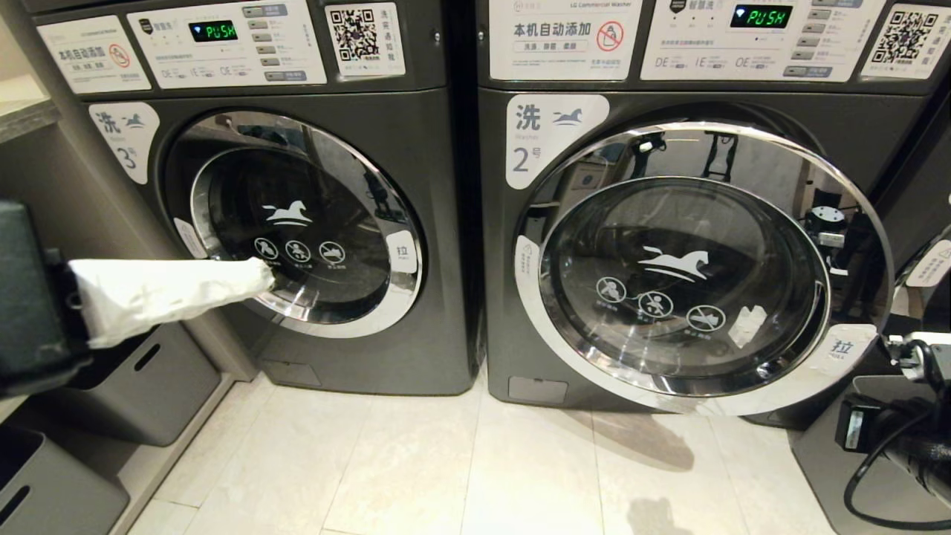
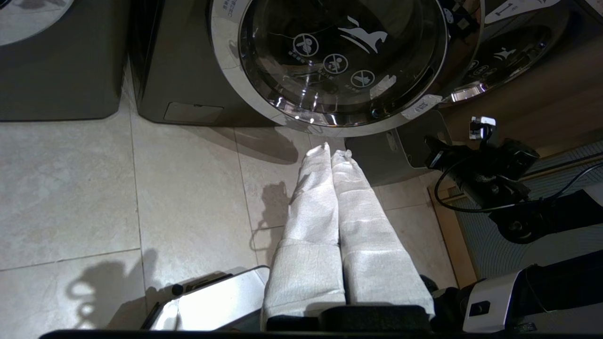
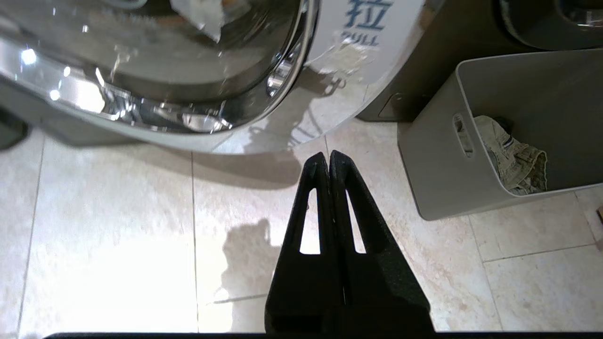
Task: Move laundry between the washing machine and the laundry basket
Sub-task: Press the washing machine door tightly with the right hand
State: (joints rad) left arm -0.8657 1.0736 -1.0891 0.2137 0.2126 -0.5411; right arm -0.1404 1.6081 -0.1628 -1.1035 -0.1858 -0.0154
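Observation:
The washing machine marked 2 fills the right of the head view, its round chrome-rimmed glass door facing me with a white pull tab at its lower right. The grey laundry basket stands on the floor just right of that machine, with a khaki garment inside. My right gripper is shut and empty, low over the tiles below the pull tab and left of the basket. My left gripper, its fingers wrapped in white, is shut and empty; it reaches in from the left edge.
A second washing machine marked 3 stands on the left with its door closed. Grey storage bins sit on low shelves at the lower left. Pale floor tiles lie in front of both machines. Black cables hang off my right arm.

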